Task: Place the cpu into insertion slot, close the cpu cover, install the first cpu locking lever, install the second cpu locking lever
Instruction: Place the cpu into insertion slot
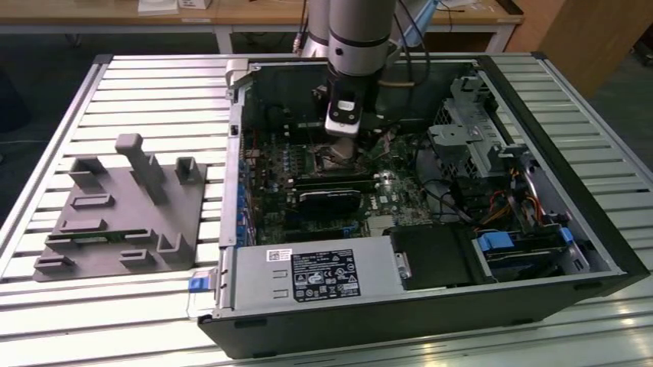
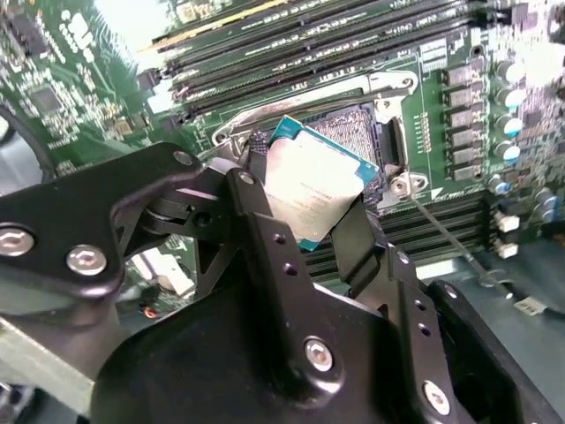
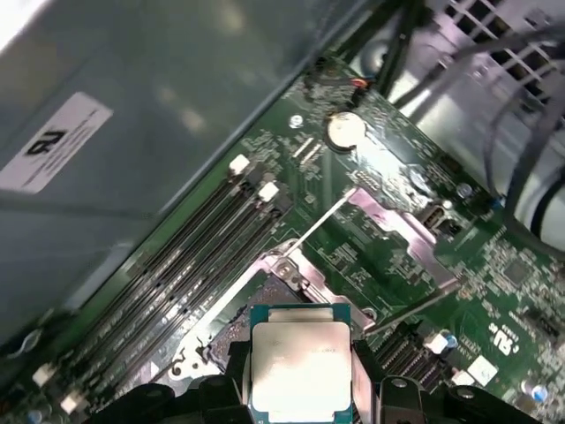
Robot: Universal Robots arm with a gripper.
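Note:
In both wrist views my gripper (image 2: 309, 216) (image 3: 300, 393) is shut on the cpu (image 2: 313, 177) (image 3: 300, 367), a flat square chip with a silvery top and green edge. Black fingers (image 2: 256, 208) clamp two opposite sides. The chip hangs tilted just above the insertion slot (image 2: 353, 132) (image 3: 234, 322), a dark square socket with a metal rim, partly hidden beneath it. The silvery cpu cover (image 3: 402, 225) lies swung open beside the socket. Two thin lever rods (image 3: 318, 221) (image 2: 441, 234) stick out, released. In the exterior view the gripper (image 1: 342, 144) reaches down into the open computer case over the socket (image 1: 337, 159).
Long black memory slots (image 2: 309, 40) (image 3: 177, 265) run beside the socket, and a row of capacitors (image 2: 512, 97) stands close by. The case holds a power supply (image 1: 316, 275), a drive cage (image 1: 469, 145) and cables. A grey fixture (image 1: 118, 206) lies on the slatted table at the exterior view's left.

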